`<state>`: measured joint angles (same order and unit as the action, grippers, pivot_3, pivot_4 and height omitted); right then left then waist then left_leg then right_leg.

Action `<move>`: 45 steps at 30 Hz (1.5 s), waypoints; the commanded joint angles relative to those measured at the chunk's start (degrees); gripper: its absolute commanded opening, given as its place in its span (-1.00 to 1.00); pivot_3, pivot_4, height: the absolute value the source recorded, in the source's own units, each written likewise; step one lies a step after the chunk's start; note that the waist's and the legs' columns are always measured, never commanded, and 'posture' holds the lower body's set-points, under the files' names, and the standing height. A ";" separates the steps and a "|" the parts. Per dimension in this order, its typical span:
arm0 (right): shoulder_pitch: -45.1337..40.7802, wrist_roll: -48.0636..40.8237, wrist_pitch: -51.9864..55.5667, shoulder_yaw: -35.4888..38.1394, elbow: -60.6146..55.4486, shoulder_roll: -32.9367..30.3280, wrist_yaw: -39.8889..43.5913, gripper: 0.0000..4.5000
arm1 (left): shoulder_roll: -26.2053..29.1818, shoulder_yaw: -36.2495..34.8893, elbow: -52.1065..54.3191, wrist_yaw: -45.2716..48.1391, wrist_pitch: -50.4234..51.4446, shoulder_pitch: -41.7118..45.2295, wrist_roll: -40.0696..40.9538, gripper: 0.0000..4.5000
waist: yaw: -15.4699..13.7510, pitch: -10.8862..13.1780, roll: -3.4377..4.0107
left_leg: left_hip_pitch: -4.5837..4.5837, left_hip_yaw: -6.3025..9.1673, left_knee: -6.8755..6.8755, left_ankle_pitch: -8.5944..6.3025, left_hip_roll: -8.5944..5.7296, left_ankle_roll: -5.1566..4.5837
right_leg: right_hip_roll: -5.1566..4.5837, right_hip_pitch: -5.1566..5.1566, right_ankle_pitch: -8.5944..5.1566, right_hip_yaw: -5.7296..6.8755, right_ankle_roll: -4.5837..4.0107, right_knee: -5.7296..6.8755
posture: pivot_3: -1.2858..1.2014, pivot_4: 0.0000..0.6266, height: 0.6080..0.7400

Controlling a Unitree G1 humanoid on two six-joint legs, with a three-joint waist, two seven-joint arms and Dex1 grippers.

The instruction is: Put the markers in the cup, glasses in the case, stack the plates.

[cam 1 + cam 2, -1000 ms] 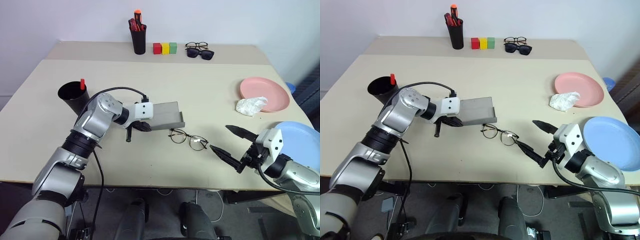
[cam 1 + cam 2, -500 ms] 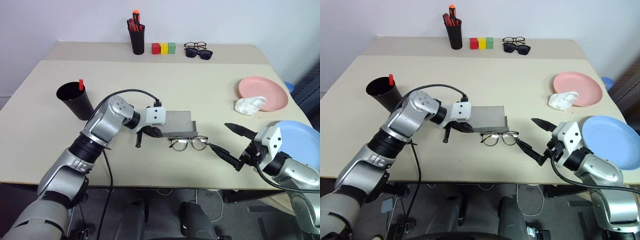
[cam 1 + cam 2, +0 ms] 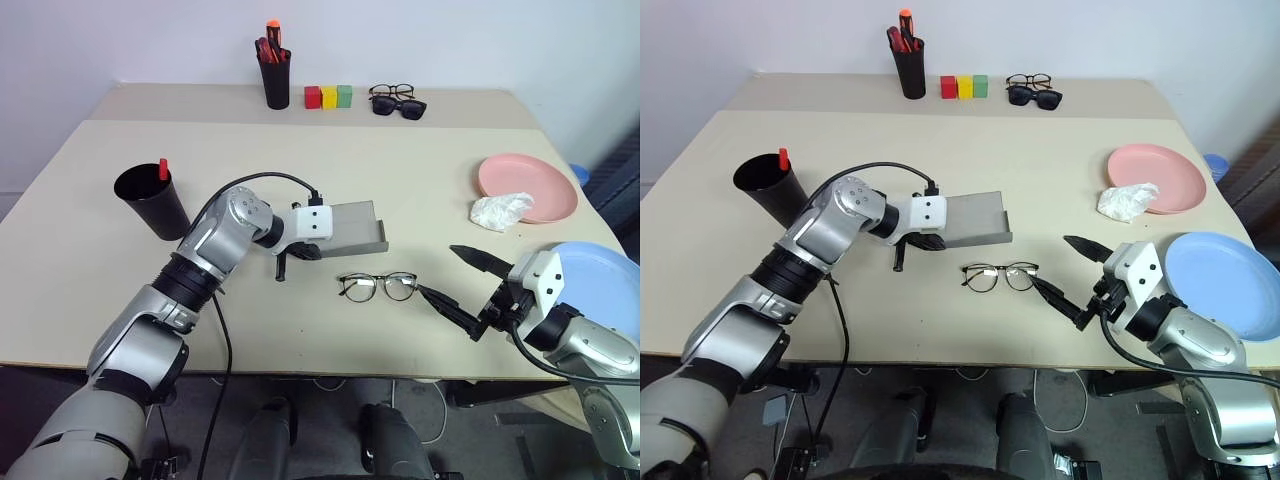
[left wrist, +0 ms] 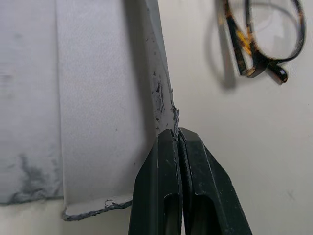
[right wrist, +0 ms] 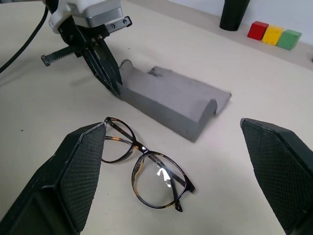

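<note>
On the table (image 3: 420, 190), near middle: glasses (image 3: 377, 286) lie folded flat, lenses toward the near edge.
Case (image 3: 355, 228): grey, open, just beyond the glasses and slightly left, not touching them.
Left gripper (image 3: 304, 250): fingers pinched together on the case's left edge, holding it.
Right gripper (image 3: 466, 291): jaws spread wide, holding nothing; it hovers just right of the glasses, one fingertip (image 3: 430, 296) close to the right lens.
Cup (image 3: 150, 200): black, at the left side of the table, well apart from the case.
Marker (image 3: 163, 169): red cap sticking up out of the cup.
Pink plate (image 3: 527, 187): far right on the table.
Crumpled tissue (image 3: 502, 211): white, resting against the pink plate's near rim.
Blue plate (image 3: 600, 275): near right edge, behind the right gripper, apart from the pink one.
Pen pot (image 3: 276, 76): slim, black, at the far edge, with red pens in it.
Blocks (image 3: 329, 96): red, yellow and green, in a row right of the pot.
Spare eyewear (image 3: 398, 100): a second pair of spectacles and dark sunglasses, right of the blocks.
</note>
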<state>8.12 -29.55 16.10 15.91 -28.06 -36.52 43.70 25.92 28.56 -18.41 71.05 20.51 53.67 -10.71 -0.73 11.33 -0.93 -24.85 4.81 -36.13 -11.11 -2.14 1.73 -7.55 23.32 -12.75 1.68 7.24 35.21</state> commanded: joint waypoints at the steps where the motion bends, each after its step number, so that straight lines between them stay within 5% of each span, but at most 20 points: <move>1: 0.64 -0.74 -0.15 1.02 -2.48 -0.62 0.26 1.00 | -0.25 0.47 0.85 1.19 -1.70 0.91 0.06 -0.99 | 0.00 0.00 0.00 | 0.00 0.00 0.00 0.00 0.00 0.00 | 0.00 0.00 0.00 0.00 0.00 0.00 | 0.03 -0.52 1.00; 22: 14.09 -2.26 -0.33 12.57 -6.43 -1.89 3.56 1.00 | 0.30 0.46 1.68 3.49 -3.28 0.52 -0.13 -0.99 | 0.02 -0.01 0.01 | 0.00 0.01 0.00 0.00 0.01 0.00 | 0.00 -0.01 0.00 0.00 0.00 0.00 | 0.03 -0.52 1.00; 38: 14.72 -2.10 -0.65 13.04 -5.80 -1.69 4.20 1.00 | 2.42 1.26 11.72 6.43 1.00 -2.90 0.48 -0.99 | 0.00 -0.01 0.02 | 0.00 0.00 0.00 0.00 0.02 0.00 | -0.01 -0.02 -0.02 -0.01 -0.03 -0.01 | 0.03 -0.52 1.00; 45: 13.70 -1.57 -1.49 12.24 -4.37 -1.72 5.24 1.00 | 1.06 1.03 2.57 1.37 -0.74 1.00 -2.30 -0.99 | -0.03 -0.02 0.02 | 0.00 0.01 -0.04 0.00 0.01 0.00 | -0.01 -0.03 -0.05 0.00 0.03 0.00 | 0.03 -0.52 1.00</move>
<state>22.15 -31.04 15.85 27.50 -32.06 -37.56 48.74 26.87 30.27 -14.37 73.67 20.83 52.74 -12.00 -0.76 11.32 -0.90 -24.85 4.81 -36.16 -11.11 -2.13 1.73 -7.56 23.30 -12.88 1.68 7.39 35.21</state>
